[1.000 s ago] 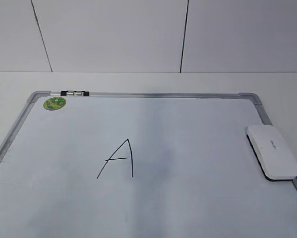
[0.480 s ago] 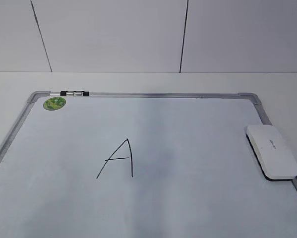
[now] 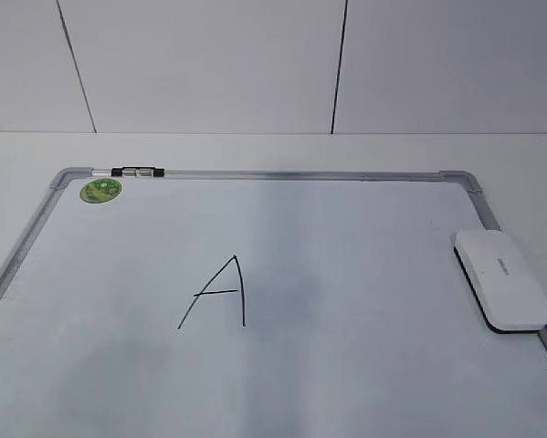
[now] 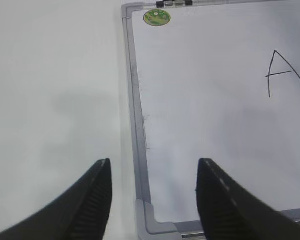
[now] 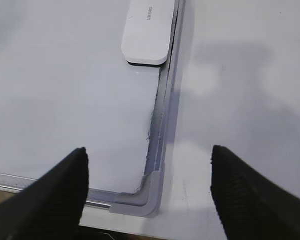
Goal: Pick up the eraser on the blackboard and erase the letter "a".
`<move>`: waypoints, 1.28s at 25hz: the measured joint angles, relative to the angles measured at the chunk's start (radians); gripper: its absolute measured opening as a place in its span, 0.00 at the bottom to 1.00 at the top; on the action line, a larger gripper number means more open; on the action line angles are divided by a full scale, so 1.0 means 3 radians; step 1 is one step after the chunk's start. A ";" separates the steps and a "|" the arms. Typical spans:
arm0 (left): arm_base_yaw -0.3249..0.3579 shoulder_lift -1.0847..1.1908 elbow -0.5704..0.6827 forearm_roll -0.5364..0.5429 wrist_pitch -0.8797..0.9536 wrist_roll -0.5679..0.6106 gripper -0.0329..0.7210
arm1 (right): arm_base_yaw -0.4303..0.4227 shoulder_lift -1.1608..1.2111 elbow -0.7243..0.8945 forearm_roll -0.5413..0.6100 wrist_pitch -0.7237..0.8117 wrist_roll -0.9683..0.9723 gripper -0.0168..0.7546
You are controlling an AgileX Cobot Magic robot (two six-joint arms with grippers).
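Black left claw (image 4: 152, 197) spread wide, empty, above the near-left corner of the large white grey-framed dry-erase blackboard (image 3: 36, 233) on the pale bench (image 3: 273, 151). Mid-board — black marker capital letter "A" (image 3: 220, 292). White oblong plastic eraser (image 3: 502, 278) flat against the right frame. Right claw (image 5: 147, 192) agape, empty — over the near-right corner.
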 joint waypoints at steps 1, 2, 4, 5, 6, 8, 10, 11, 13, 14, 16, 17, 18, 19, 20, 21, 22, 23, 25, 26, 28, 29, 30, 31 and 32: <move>0.0000 0.0000 0.0000 0.0000 -0.0014 0.0000 0.59 | 0.0000 0.0000 0.0000 0.0000 -0.0005 0.0000 0.77; 0.0000 0.0000 0.0000 0.0000 -0.0023 0.0000 0.59 | 0.0000 0.0000 0.0000 0.0000 -0.0005 0.0000 0.77; 0.0000 0.0000 0.0000 0.0000 -0.0031 0.0000 0.59 | 0.0000 0.0000 0.0000 0.0000 -0.0005 0.0000 0.77; 0.0000 0.0000 0.0000 0.0000 -0.0031 0.0000 0.59 | 0.0000 0.0000 0.0000 0.0000 -0.0005 0.0000 0.77; 0.0000 0.0000 0.0000 0.0000 -0.0031 0.0000 0.59 | 0.0000 0.0000 0.0000 0.0000 -0.0005 0.0000 0.77; 0.0000 0.0000 0.0000 0.0000 -0.0031 0.0000 0.59 | 0.0000 0.0000 0.0000 0.0000 -0.0005 0.0000 0.78; 0.0000 0.0000 0.0000 0.0000 -0.0031 0.0000 0.59 | 0.0000 0.0000 0.0000 0.0000 -0.0007 0.0000 0.78; 0.0000 0.0000 0.0000 0.0000 -0.0031 0.0000 0.59 | 0.0000 0.0000 0.0000 0.0000 -0.0007 0.0000 0.78; 0.0000 0.0000 0.0000 0.0000 -0.0031 0.0000 0.59 | 0.0000 0.0000 0.0000 0.0000 -0.0007 0.0000 0.78; 0.0000 0.0000 0.0000 0.0000 -0.0031 0.0000 0.59 | 0.0000 0.0000 0.0000 0.0000 -0.0007 0.0000 0.77; 0.0000 0.0000 0.0000 0.0000 -0.0031 0.0000 0.59 | 0.0000 0.0000 0.0005 0.0000 -0.0013 0.0000 0.77; 0.0000 0.0000 0.0000 0.0000 -0.0031 0.0000 0.59 | 0.0000 0.0000 0.0005 0.0000 -0.0013 0.0000 0.77; 0.0000 0.0000 0.0000 0.0000 -0.0031 0.0000 0.59 | 0.0000 0.0000 0.0005 0.0000 -0.0013 0.0000 0.77; 0.0000 0.0000 0.0000 0.0000 -0.0036 0.0000 0.59 | 0.0000 -0.0013 0.0005 -0.0002 -0.0013 0.0000 0.77; 0.0000 0.0000 0.0000 0.0000 -0.0036 0.0000 0.59 | -0.0017 -0.0041 0.0005 -0.0002 -0.0013 0.0000 0.77; 0.0000 -0.0007 0.0000 0.0000 -0.0036 0.0000 0.59 | -0.0062 -0.0074 0.0005 -0.0002 -0.0013 0.0000 0.78; 0.0007 -0.0021 0.0000 0.0000 -0.0036 0.0000 0.59 | -0.0113 -0.0109 0.0005 -0.0002 -0.0013 0.0000 0.78; 0.0019 -0.0050 0.0000 -0.0003 -0.0036 0.0000 0.59 | -0.0194 -0.0143 0.0005 -0.0002 -0.0013 0.0000 0.77; 0.0048 -0.0132 0.0000 -0.0003 -0.0036 0.0000 0.59 | -0.0377 -0.0236 0.0005 -0.0002 -0.0013 0.0000 0.77; 0.0054 -0.0185 0.0000 -0.0003 -0.0036 0.0000 0.59 | -0.0478 -0.0289 0.0005 -0.0002 -0.0013 0.0000 0.77; 0.0062 -0.0219 0.0000 -0.0009 -0.0036 0.0000 0.59 | -0.0629 -0.0388 0.0005 -0.0002 -0.0013 0.0000 0.77; 0.0069 -0.0225 0.0008 -0.0009 -0.0036 0.0000 0.59 | -0.0659 -0.0445 0.0005 -0.0008 -0.0013 0.0000 0.77; 0.0069 -0.0225 0.0008 -0.0018 -0.0036 0.0000 0.59 | -0.0684 -0.0494 0.0005 -0.0008 -0.0013 0.0000 0.77; 0.0069 -0.0225 0.0008 -0.0018 -0.0036 0.0000 0.59 | -0.0685 -0.0554 0.0005 -0.0008 -0.0013 0.0000 0.77; 0.0069 -0.0225 0.0008 -0.0026 -0.0036 0.0000 0.59 | -0.0690 -0.0616 0.0005 -0.0008 -0.0013 0.0000 0.77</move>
